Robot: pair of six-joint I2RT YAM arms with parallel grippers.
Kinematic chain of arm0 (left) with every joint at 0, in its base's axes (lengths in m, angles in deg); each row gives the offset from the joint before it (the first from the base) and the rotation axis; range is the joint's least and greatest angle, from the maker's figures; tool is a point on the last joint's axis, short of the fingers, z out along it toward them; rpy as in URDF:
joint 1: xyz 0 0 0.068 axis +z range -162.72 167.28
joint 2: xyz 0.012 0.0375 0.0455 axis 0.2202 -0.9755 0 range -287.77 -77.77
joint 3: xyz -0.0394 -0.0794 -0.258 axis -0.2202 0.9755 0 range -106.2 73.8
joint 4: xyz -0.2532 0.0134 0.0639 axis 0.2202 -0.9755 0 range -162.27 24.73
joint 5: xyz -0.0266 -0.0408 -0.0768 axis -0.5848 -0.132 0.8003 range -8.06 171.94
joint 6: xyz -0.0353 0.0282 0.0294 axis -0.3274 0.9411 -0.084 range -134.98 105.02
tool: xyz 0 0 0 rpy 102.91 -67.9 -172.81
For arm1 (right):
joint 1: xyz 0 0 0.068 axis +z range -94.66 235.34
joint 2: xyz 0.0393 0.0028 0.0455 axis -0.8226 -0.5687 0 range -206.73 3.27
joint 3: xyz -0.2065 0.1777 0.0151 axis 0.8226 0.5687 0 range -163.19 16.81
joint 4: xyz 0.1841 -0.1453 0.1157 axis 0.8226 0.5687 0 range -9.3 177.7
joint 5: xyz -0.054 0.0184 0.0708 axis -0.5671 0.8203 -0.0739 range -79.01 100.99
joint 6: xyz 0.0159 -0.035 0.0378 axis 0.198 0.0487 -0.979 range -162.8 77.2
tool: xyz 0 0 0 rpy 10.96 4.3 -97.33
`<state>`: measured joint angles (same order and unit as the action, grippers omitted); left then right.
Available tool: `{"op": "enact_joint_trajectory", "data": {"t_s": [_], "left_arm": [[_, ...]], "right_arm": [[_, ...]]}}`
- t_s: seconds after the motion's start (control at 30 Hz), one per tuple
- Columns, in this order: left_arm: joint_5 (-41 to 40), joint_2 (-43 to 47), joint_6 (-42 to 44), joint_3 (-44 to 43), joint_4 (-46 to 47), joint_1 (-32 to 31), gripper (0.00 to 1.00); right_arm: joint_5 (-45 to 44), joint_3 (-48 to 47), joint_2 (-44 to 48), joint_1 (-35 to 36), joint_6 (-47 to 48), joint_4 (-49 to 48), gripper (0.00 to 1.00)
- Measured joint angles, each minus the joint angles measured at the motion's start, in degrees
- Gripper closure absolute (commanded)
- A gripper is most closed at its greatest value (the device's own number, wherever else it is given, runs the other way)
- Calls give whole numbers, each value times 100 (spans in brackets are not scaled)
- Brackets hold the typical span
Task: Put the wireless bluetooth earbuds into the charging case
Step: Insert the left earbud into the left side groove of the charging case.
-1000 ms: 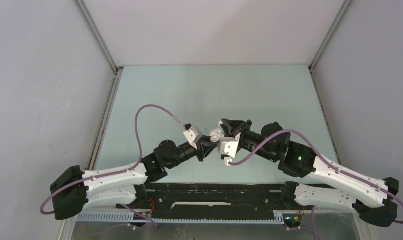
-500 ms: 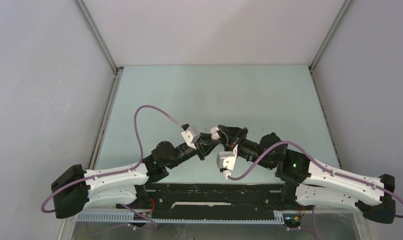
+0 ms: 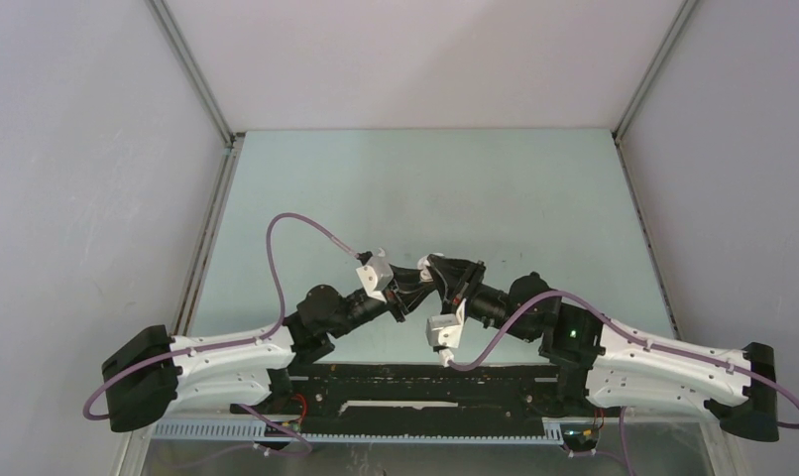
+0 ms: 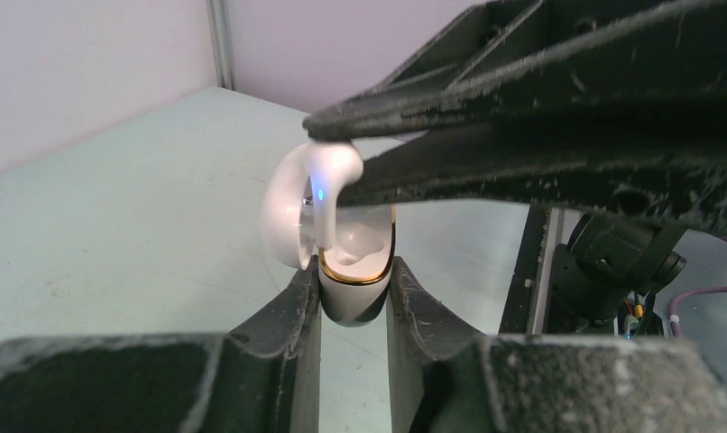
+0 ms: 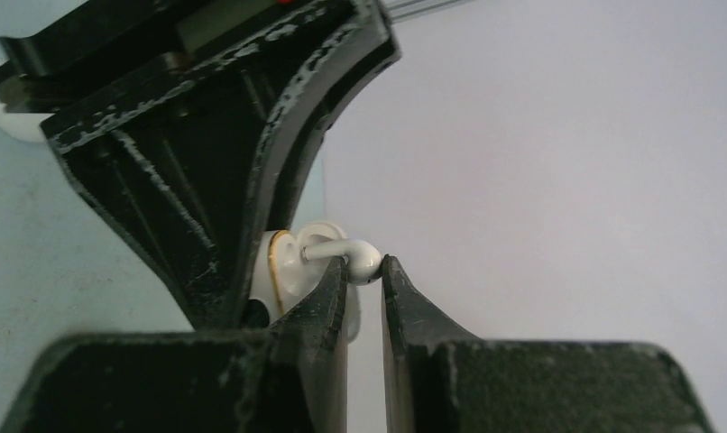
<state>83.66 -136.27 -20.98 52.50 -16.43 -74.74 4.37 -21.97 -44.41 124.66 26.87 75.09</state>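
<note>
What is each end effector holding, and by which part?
The left end effector clamps the charging case by its lower body; the right end effector pinches a white earbud by its rounded head.

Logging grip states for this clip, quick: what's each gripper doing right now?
Left gripper: closed, holding the charging case.
Right gripper: closed, holding a white earbud.

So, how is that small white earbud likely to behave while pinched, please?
The small glossy white plastic earbud looks hard and smooth, so it may slip or pivot between the right fingers, which pinch only its rounded head. Being tiny, it is probably very light, and if released it would likely roll.
</note>
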Motion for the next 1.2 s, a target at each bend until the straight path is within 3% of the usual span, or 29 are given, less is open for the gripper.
{"op": "enact_joint_trajectory", "data": {"t_s": [1.2], "left_arm": [[-155,33,-203,98,164,-2,100]], "right_arm": [[225,417,57,70,483,-404,100]]}}
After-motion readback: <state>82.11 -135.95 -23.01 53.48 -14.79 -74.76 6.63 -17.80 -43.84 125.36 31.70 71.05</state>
